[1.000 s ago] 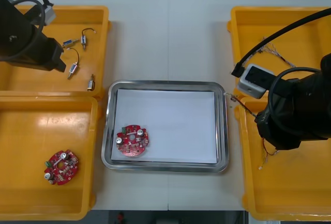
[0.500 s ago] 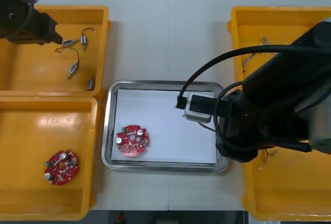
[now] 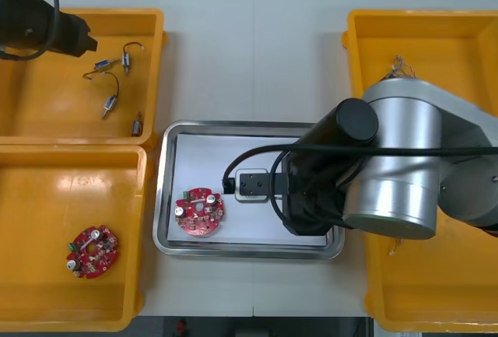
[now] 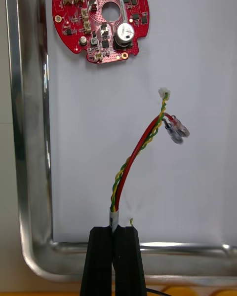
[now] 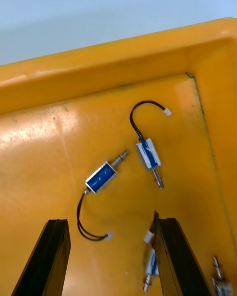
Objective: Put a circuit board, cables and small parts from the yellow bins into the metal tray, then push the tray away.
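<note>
table (image 3: 257,57): light
my right gripper (image 4: 113,229): over metal tray (image 3: 249,128), clamping red and yellow cable (image 4: 140,150)
my left gripper (image 5: 111,221): left of tray, fingers spread

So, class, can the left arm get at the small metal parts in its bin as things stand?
Probably yes: the left gripper hangs open over the yellow bin, with the small metal parts uncovered beyond its fingers. The right gripper, shut on the red and yellow cable, is over the metal tray.
</note>
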Robot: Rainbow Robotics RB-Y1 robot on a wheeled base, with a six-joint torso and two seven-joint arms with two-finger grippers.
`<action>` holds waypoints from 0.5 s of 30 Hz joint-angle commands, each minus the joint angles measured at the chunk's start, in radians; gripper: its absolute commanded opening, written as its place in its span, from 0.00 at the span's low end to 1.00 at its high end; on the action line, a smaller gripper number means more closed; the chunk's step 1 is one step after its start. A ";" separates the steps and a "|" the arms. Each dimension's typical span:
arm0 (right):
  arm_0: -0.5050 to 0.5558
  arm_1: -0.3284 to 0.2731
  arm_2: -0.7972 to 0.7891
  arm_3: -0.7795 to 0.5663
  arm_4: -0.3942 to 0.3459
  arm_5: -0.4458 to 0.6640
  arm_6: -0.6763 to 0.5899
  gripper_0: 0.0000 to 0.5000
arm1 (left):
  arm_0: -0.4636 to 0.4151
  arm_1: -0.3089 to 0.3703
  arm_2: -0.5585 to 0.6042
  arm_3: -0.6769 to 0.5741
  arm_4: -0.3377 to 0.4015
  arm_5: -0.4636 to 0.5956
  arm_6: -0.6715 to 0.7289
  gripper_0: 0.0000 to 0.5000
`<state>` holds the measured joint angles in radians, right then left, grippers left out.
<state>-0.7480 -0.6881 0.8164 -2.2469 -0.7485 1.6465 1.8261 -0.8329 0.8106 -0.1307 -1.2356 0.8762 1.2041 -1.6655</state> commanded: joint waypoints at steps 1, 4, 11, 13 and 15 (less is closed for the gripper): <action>-0.031 0.030 0.101 0.047 0.072 -0.060 0.019 0.01 | -0.049 0.042 -0.067 0.047 0.026 -0.109 -0.246 1.00; -0.031 0.038 0.153 0.098 0.090 -0.099 0.019 0.03 | -0.049 0.038 -0.090 0.068 0.036 -0.149 -0.270 1.00; -0.019 0.053 0.213 0.179 0.097 -0.142 0.007 0.02 | -0.049 0.019 -0.136 0.130 0.053 -0.241 -0.289 1.00; -0.013 0.061 0.213 0.190 0.100 -0.152 0.007 0.02 | -0.049 0.016 -0.136 0.140 0.056 -0.256 -0.296 1.00; -0.011 0.068 0.213 0.202 0.106 -0.162 0.007 0.03 | -0.049 0.009 -0.136 0.157 0.058 -0.274 -0.306 1.00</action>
<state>-0.7484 -0.6527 1.0251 -2.0473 -0.6589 1.5050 1.8429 -0.8330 0.8100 -0.2610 -1.0963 0.9220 0.9640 -1.9605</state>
